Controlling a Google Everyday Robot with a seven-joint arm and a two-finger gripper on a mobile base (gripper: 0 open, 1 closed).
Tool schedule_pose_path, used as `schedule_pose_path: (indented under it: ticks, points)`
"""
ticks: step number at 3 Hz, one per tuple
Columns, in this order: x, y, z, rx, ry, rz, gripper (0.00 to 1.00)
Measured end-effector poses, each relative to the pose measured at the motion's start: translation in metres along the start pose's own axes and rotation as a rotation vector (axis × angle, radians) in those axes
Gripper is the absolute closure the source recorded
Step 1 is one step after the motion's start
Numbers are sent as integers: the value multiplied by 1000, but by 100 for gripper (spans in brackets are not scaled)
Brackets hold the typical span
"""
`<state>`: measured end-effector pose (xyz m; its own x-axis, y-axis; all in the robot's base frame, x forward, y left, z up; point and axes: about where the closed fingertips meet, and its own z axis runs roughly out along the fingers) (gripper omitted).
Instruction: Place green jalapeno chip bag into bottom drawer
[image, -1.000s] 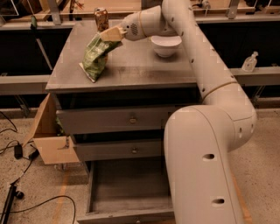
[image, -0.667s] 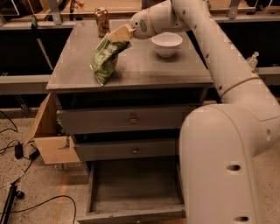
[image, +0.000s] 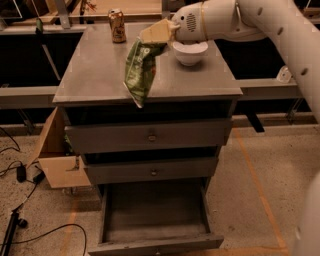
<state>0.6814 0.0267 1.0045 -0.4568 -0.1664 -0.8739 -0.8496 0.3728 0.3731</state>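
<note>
Tool (image: 156, 33): over the grey tabletop (image: 90, 65), closed on the top of the crinkled light-green foil chip bag (image: 139, 72), so it hangs.
Grey metal bottom drawer (image: 155, 212): open at near side, ready.

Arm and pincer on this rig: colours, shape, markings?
Arm: glossy white, fat rounded segments, small dark dots along the shell, a perforated grille patch at the wrist. Pincer, over the cabinet top beside the white bowl: flat tan fingers. No loose cables visible on the arm.
</note>
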Motion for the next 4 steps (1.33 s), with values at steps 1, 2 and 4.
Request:
schedule_pose_path:
  ticks: [1, 2, 4]
  points:
    - [19, 45, -34, -11, -53, 91, 100]
    - [78, 57, -50, 6, -41, 218, 100]
    - [212, 54, -2, -24, 146, 373, 100]
